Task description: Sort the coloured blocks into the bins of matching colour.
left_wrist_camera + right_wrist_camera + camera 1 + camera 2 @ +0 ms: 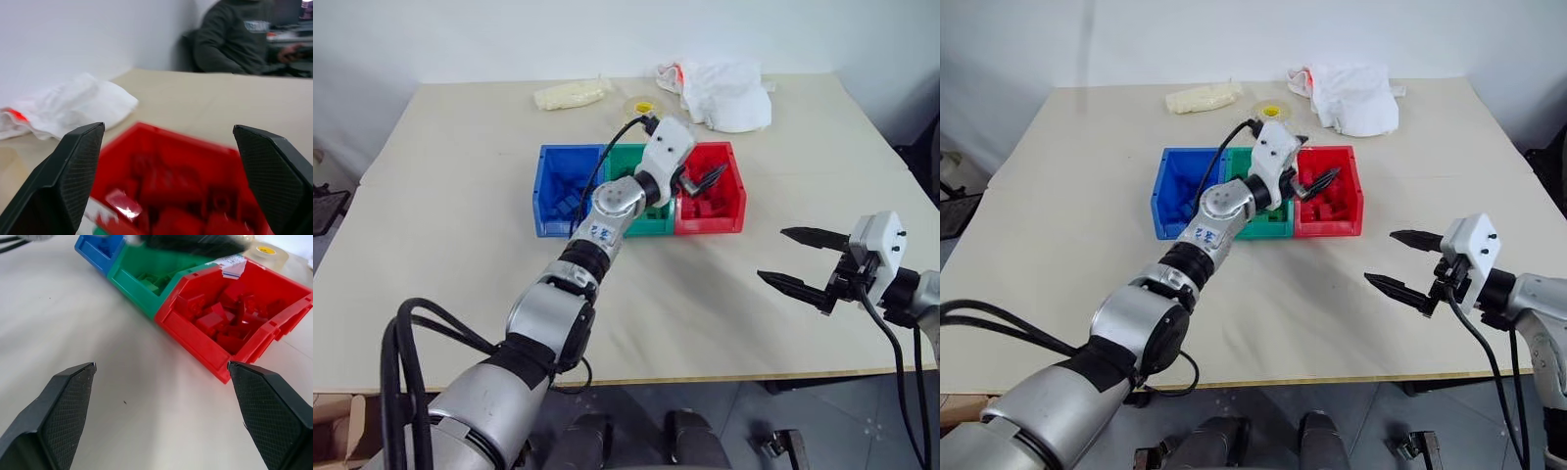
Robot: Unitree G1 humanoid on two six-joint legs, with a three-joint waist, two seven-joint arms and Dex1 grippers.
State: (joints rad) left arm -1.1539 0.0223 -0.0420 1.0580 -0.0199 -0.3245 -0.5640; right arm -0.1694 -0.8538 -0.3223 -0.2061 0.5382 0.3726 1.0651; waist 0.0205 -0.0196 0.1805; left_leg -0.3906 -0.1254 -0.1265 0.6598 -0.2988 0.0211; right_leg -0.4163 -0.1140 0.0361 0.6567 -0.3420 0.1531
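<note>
Red bin (254, 345) w/ red blocks (215, 320)

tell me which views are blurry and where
Left wrist view: the red bin and its bricks smear out of focus, the fingers sharper. Right wrist view: the left arm streaks with motion blur above the bins. Both eye views look crisp.

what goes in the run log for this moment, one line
left gripper: open, empty, over red bin | right gripper: open, empty, above table | red blocks in red bin
</note>
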